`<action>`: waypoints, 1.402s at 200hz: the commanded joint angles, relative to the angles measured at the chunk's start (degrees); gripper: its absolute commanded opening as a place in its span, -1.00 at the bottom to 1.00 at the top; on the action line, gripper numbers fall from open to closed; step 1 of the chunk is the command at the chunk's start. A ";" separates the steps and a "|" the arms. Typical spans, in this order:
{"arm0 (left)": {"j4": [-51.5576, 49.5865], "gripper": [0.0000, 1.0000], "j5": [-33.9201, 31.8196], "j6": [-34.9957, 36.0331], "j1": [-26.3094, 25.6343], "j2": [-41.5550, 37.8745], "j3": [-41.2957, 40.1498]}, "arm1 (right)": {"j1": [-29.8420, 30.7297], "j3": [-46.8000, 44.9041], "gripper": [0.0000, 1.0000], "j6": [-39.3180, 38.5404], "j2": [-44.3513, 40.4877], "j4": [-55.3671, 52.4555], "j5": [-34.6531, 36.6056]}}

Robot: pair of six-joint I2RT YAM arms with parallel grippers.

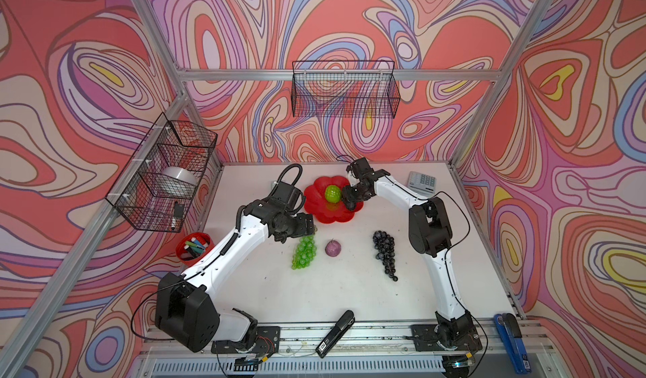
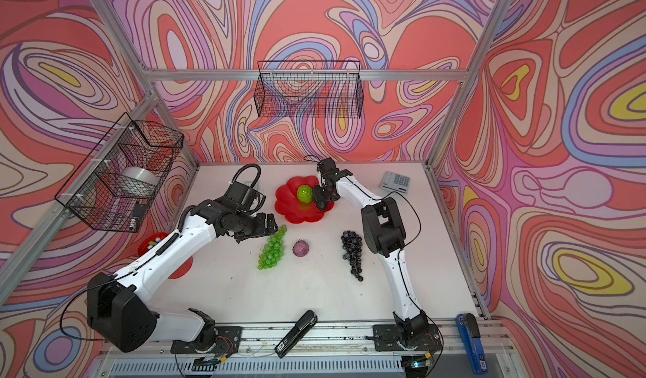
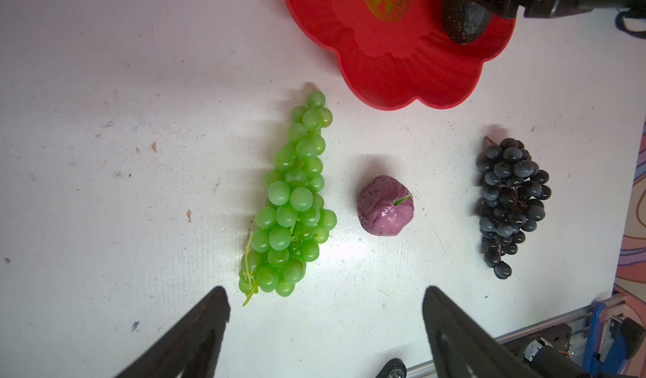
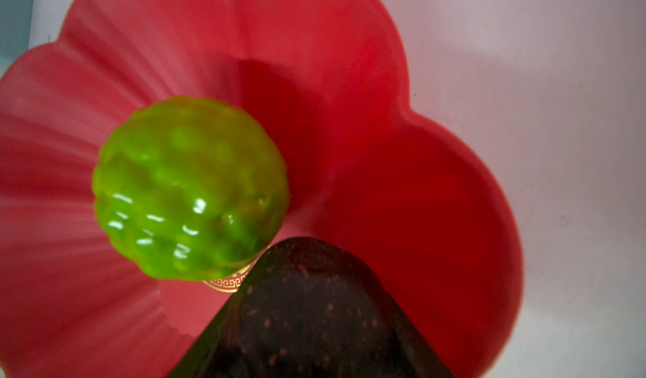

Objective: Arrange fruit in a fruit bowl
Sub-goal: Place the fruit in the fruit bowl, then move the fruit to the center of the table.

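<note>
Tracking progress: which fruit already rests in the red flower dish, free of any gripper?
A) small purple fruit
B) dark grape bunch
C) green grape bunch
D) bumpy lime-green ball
D: the bumpy lime-green ball sits in the red flower dish; the other three lie on the table.

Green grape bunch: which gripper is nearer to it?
Left. The left gripper hovers open beside the green grape bunch; the right gripper is over the fruit bowl, holding the avocado.

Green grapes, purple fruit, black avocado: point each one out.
green grape bunch (image 3: pixel 293 198), left wrist view, middle of the bunch
small purple fruit (image 3: pixel 384 208), left wrist view, its wrinkled top
black avocado (image 3: pixel 459 24), left wrist view, its speckled free end
</note>
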 commanded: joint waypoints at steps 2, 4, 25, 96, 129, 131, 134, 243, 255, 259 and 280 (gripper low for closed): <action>-2.25 0.86 -0.40 -0.83 0.03 -1.17 -0.08 | -0.33 0.20 0.10 0.62 0.97 0.98 -0.42; -2.26 0.86 -0.29 -0.80 0.01 -1.11 -0.07 | -0.29 0.19 0.11 0.62 0.94 1.05 -0.41; -2.44 0.88 -0.27 -0.49 0.01 -0.88 0.07 | -0.24 0.78 0.21 0.48 1.50 0.89 -0.80; -6.58 0.86 0.25 2.09 -0.12 0.54 4.07 | -0.23 1.61 0.45 -0.45 -1.42 0.93 1.06; -7.57 0.79 3.57 3.24 -1.58 1.93 4.81 | -0.24 2.47 0.47 -1.79 -5.54 -1.74 1.81; -7.57 0.78 3.75 3.22 -1.77 2.09 4.85 | -0.22 2.41 0.46 -1.83 -5.97 -1.92 1.91; -7.76 0.77 3.97 3.45 -2.04 2.28 4.86 | -0.23 2.22 0.46 -1.99 -6.52 -2.12 2.00; -9.07 0.76 -0.84 1.47 -16.96 13.09 10.21 | -0.11 -38.51 0.47 0.76 -42.40 11.89 3.17; -8.98 0.77 -0.57 1.04 -17.82 15.13 11.16 | -0.11 -42.63 0.47 0.79 -44.57 12.73 4.51; -9.07 0.77 -0.67 0.92 -18.12 15.91 11.65 | -0.19 -43.67 0.47 0.79 -45.25 12.91 4.74; -9.13 0.78 -1.47 0.93 -18.97 20.01 14.12 | -0.17 -47.36 0.47 0.78 -47.84 13.24 6.07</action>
